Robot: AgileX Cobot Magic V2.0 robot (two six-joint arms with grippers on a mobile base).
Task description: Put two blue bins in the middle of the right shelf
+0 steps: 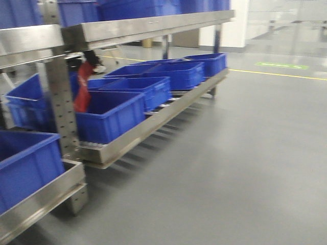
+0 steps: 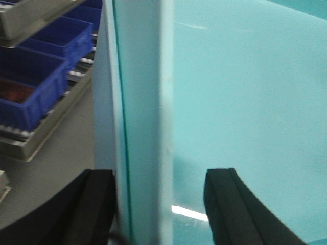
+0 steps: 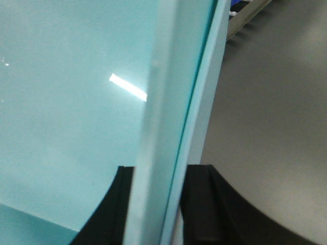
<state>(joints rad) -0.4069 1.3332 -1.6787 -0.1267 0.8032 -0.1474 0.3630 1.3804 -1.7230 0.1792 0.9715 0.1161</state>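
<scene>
In both wrist views a pale blue-green bin fills the frame, seen from close up. In the left wrist view its upright wall [image 2: 143,102] stands between the jaws of my left gripper [image 2: 161,204]. The jaws are wide apart, with the wall against the left finger and a gap to the right finger. In the right wrist view my right gripper [image 3: 156,204] is shut on the bin's wall [image 3: 173,102], with a finger pressed on each side. Neither gripper shows in the front view. Several dark blue bins [image 1: 110,115] sit in a row on a low steel shelf [image 1: 148,125].
A perforated steel post [image 1: 61,107] and an upper shelf [image 1: 153,23] holding more blue bins stand at the left. A red object [image 1: 83,89] hangs over the nearest bin. Another blue bin [image 1: 25,163] sits at the lower left. Grey floor [image 1: 245,153] lies at the right, with a yellow line [image 1: 276,74].
</scene>
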